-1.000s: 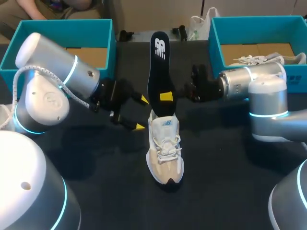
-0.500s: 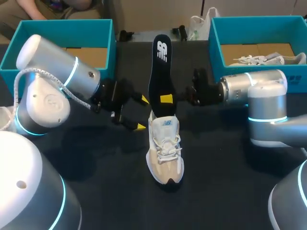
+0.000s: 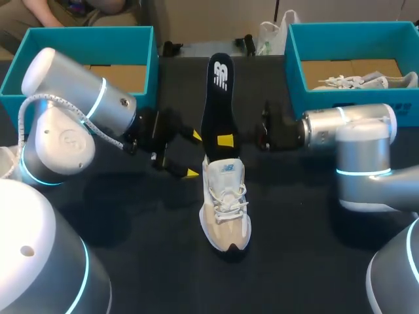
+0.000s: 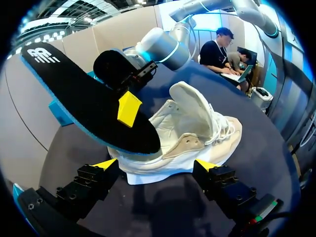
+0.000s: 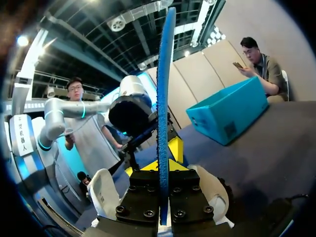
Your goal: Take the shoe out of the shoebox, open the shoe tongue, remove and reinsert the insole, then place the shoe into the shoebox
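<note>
Dark table: shoe ctr, teal shoeboxes rear.

In the head view, one yellow tip of the right pincer is out of sight behind the black insole. Whether the insole's lower end sits inside the white-and-beige lace-up shoe cannot be told. In the right wrist view the insole shows only edge-on, and the pincer's black body covers most of the shoe. The teal cardboard shoebox at the dark worktop's right is cut off by the edge.
</note>
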Controlling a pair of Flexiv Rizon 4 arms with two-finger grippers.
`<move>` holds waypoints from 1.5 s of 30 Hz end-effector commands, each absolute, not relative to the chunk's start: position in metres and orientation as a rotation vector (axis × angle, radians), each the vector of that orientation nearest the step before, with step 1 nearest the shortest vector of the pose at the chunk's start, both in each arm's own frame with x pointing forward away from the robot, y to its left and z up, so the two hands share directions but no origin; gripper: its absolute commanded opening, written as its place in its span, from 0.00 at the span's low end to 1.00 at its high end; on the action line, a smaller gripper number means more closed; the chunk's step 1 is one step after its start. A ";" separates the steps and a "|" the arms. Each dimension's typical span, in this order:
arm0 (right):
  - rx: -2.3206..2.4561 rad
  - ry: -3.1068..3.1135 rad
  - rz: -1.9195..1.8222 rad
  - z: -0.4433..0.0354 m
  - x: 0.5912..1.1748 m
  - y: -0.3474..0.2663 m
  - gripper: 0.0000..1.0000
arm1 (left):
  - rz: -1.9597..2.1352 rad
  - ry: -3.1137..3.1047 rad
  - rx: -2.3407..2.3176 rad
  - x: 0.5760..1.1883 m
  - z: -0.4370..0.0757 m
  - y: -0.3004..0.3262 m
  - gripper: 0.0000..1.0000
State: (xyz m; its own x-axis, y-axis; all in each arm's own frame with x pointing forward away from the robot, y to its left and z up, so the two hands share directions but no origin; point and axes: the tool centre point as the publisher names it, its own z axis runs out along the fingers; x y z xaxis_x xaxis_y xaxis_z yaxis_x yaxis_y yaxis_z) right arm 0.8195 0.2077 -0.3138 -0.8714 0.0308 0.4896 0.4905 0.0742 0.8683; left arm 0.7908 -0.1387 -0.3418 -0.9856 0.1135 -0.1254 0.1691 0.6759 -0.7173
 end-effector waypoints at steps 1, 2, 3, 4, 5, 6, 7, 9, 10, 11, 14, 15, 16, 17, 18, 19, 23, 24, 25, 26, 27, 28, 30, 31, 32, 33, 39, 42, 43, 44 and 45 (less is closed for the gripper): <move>-0.528 -2.020 -1.862 -0.314 0.817 0.214 0.00 | -1.207 2.815 0.238 0.791 -0.341 -0.139 1.00; -0.530 -2.018 -1.868 -0.315 0.817 0.214 0.00 | -1.207 2.815 0.238 0.791 -0.341 -0.139 1.00; -0.532 -2.018 -1.868 -0.317 0.817 0.214 0.00 | -1.207 2.815 0.238 0.791 -0.341 -0.139 1.00; -0.533 -2.018 -1.871 -0.318 0.816 0.214 0.00 | -1.207 2.815 0.238 0.791 -0.341 -0.139 1.00; -0.537 -2.019 -1.872 -0.319 0.816 0.213 0.00 | -1.207 2.815 0.238 0.791 -0.341 -0.139 1.00; -0.538 -2.024 -1.875 -0.320 0.815 0.213 0.00 | -1.207 2.815 0.238 0.791 -0.341 -0.139 1.00; -0.541 -2.029 -1.873 -0.322 0.815 0.212 0.00 | -1.207 2.815 0.238 0.791 -0.341 -0.139 1.00; -0.535 -2.026 -1.873 -0.326 0.814 0.211 0.00 | -1.207 2.815 0.238 0.791 -0.341 -0.139 1.00; -0.537 -2.033 -1.869 -0.327 0.813 0.210 0.00 | -1.207 2.815 0.238 0.791 -0.341 -0.139 1.00; -0.536 -2.034 -1.865 -0.328 0.813 0.209 0.00 | -1.207 2.815 0.238 0.791 -0.341 -0.139 1.00; -0.527 -2.038 -1.852 -0.332 0.810 0.207 0.00 | -1.207 2.815 0.238 0.791 -0.341 -0.139 1.00; -0.531 -2.038 -1.851 -0.333 0.810 0.206 0.00 | -1.207 2.815 0.238 0.791 -0.341 -0.139 1.00; -0.523 -2.021 -1.839 -0.335 0.808 0.206 0.00 | -1.207 2.815 0.238 0.791 -0.341 -0.139 1.00; -0.527 -2.025 -1.836 -0.337 0.808 0.206 0.00 | -1.207 2.815 0.238 0.791 -0.341 -0.139 1.00; -0.525 -2.019 -1.837 -0.338 0.807 0.206 0.00 | -1.207 2.815 0.238 0.791 -0.341 -0.139 1.00; -0.526 -2.020 -1.829 -0.339 0.806 0.206 0.00 | -1.207 2.815 0.238 0.791 -0.341 -0.139 1.00; -0.530 -2.011 -1.801 -0.345 0.802 0.207 0.00 | -1.207 2.815 0.238 0.791 -0.341 -0.139 1.00; -0.530 -2.007 -1.791 -0.347 0.800 0.207 0.00 | -1.207 2.815 0.238 0.791 -0.341 -0.139 1.00; -0.537 -2.002 -1.779 -0.350 0.799 0.208 0.00 | -1.207 2.815 0.238 0.791 -0.341 -0.139 1.00; -0.540 -1.999 -1.768 -0.352 0.797 0.208 0.00 | -1.207 2.815 0.238 0.791 -0.341 -0.139 1.00; -0.541 -1.995 -1.761 -0.355 0.796 0.209 0.00 | -1.207 2.815 0.238 0.791 -0.341 -0.139 1.00; -0.545 -1.991 -1.756 -0.357 0.794 0.209 0.00 | -1.207 2.815 0.238 0.791 -0.341 -0.139 1.00; -0.556 -1.987 -1.735 -0.363 0.790 0.209 0.00 | -1.207 2.815 0.238 0.791 -0.341 -0.139 1.00; -0.562 -1.985 -1.732 -0.364 0.789 0.209 0.00 | -1.207 2.815 0.238 0.791 -0.341 -0.139 1.00; -0.567 -1.980 -1.729 -0.367 0.788 0.209 0.00 | -1.207 2.815 0.238 0.791 -0.341 -0.139 1.00; -0.578 -1.977 -1.725 -0.369 0.786 0.209 0.00 | -1.207 2.815 0.238 0.791 -0.341 -0.139 1.00; -0.596 -1.988 -1.743 -0.368 0.784 0.205 0.00 | -1.207 2.815 0.238 0.791 -0.341 -0.139 1.00; -0.588 -2.002 -1.767 -0.361 0.786 0.204 0.10 | -1.207 2.815 0.238 0.791 -0.341 -0.139 1.00; -0.586 -2.007 -1.767 -0.359 0.787 0.205 0.35 | -1.207 2.815 0.238 0.791 -0.341 -0.139 1.00; -0.581 -2.017 -1.773 -0.357 0.788 0.205 0.36 | -1.207 2.815 0.238 0.791 -0.341 -0.139 1.00; -0.578 -2.021 -1.775 -0.355 0.788 0.205 0.37 | -1.207 2.815 0.238 0.791 -0.341 -0.139 1.00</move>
